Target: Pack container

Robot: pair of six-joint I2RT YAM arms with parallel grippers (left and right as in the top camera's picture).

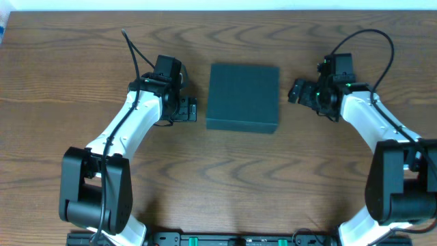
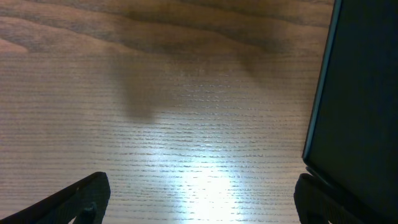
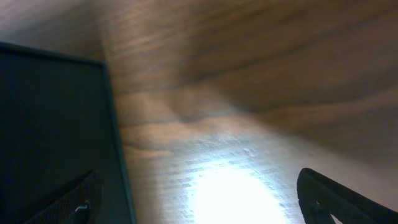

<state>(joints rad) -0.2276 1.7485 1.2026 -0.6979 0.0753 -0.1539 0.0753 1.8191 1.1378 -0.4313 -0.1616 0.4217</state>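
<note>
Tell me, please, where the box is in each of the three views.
Overhead: the box lies closed near the centre of the table.
Left wrist: the box fills the right edge.
Right wrist: the box fills the left side.
Shared landmark: the wood-grain table beside the box's straight edge shows in all three views.

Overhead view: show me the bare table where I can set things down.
Bare wood: the table between the container and the near edge, plus both far corners. Crowded: the narrow gaps flanking the container, where the open left claw and open right claw sit.
</note>
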